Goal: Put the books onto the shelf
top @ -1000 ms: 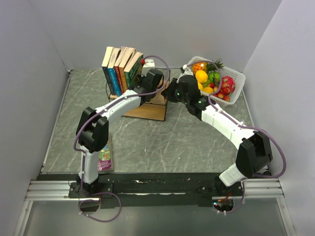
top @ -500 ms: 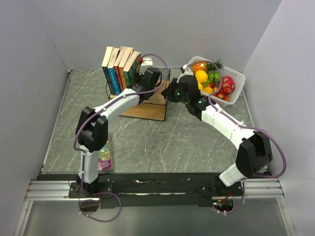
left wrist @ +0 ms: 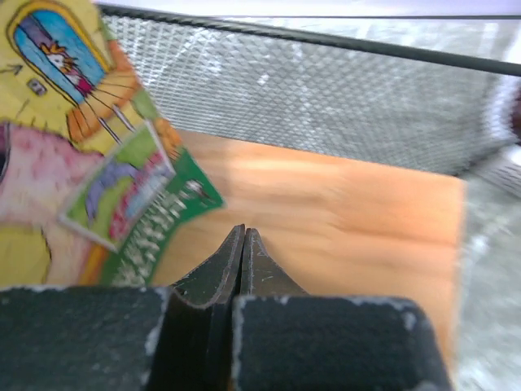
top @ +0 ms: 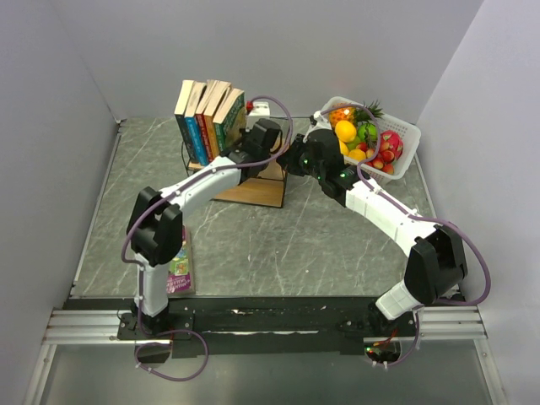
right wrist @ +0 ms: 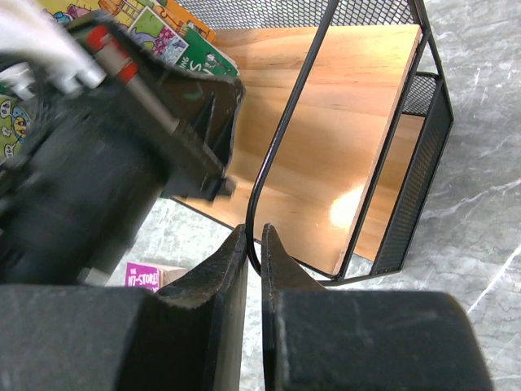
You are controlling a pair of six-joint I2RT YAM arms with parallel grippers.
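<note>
Inspector: Since a second ago the left arm is sitting differently. Its wrist is lying a little further right along the shelf [top: 253, 192], away from the books [top: 207, 110], and its elbow is hanging closer to the near edge of the table [top: 253, 245]. The right arm is keeping its place.

Clerk: How is the left gripper [left wrist: 244, 232] standing?

Inspector: Its jaws are pressing flat together with nothing between them. The tips are hovering over the top board [left wrist: 342, 220], just beside the green-and-yellow cover [left wrist: 98, 179] of the end volume, which is leaning at a tilt. Whether they are touching that cover, I cannot tell.

Clerk: And the right gripper [right wrist: 254, 235]?

Inspector: It is clamping the wire frame [right wrist: 286, 122] at the shelf's right end, and the black rod is running straight down into the narrow gap between its fingers.

Clerk: Where are the task items lying?

Inspector: The shelf is standing at the far middle of the table. The books, five as far as I can count, are standing upright in a row on its top board, crowding the left end. One loose book [top: 180, 272] is lying flat toward the table's near-left corner, beside the left arm's base. A fruit basket [top: 411, 135] is sitting toward the far-right corner.
</note>
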